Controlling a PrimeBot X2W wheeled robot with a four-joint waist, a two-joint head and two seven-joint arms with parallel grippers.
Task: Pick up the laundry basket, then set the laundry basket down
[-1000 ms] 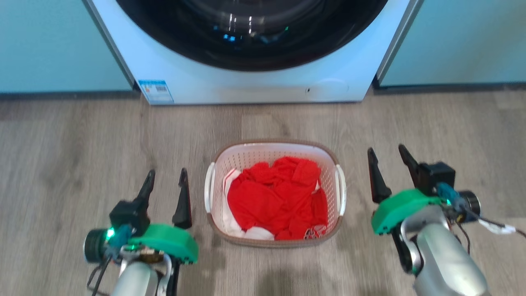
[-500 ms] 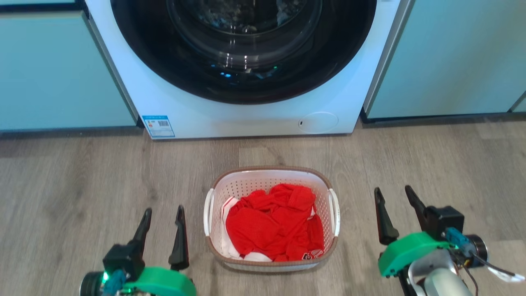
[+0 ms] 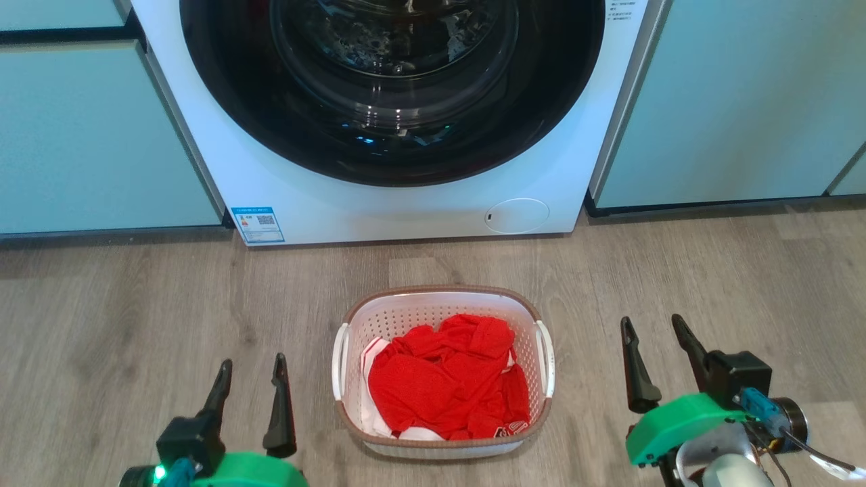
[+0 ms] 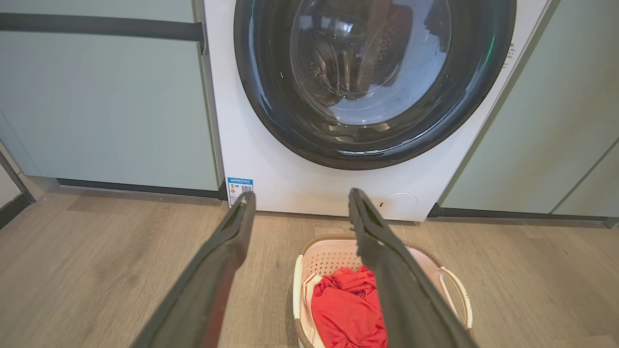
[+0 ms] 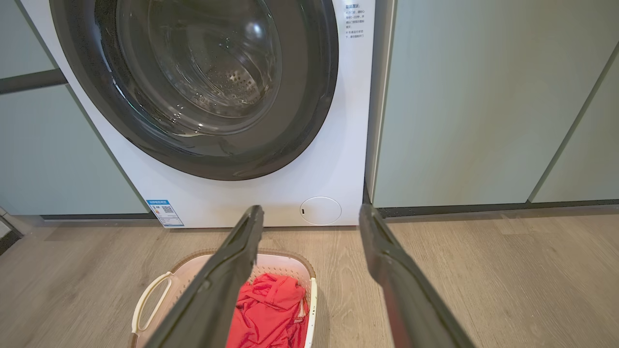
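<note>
Location: the small white perforated plastic laundry basket with a brown rim [image 3: 438, 290] stands on the grey wood-plank floor [image 3: 135, 304], between the two grippers and touching neither.
Contents: a heap of soft red garments [image 3: 440, 379] over some white cloth, lying below the rim.
Left gripper [image 3: 252, 363]: long dark fingers apart, holding nothing, near the basket's left side.
Right gripper [image 3: 651, 321]: fingers apart, empty, somewhat farther off the right side.
Handling (judged): light load; stiff but thin plastic that may flex under a pinch; the smooth surface could slip; not fragile.
Hold points (judged): the white loop handles, left handle [image 3: 337, 362] and right handle [image 3: 545, 358], one per gripper, raised evenly so the basket does not tip.
Surroundings: a white front-loading washing machine [image 3: 406, 210] with a dark round glass door stands behind the basket, a strip of floor between them; pale teal cabinet fronts [image 3: 710, 101] flank it.
Obstructions: nothing lies between either gripper and its handle; the washer front limits forward travel.
</note>
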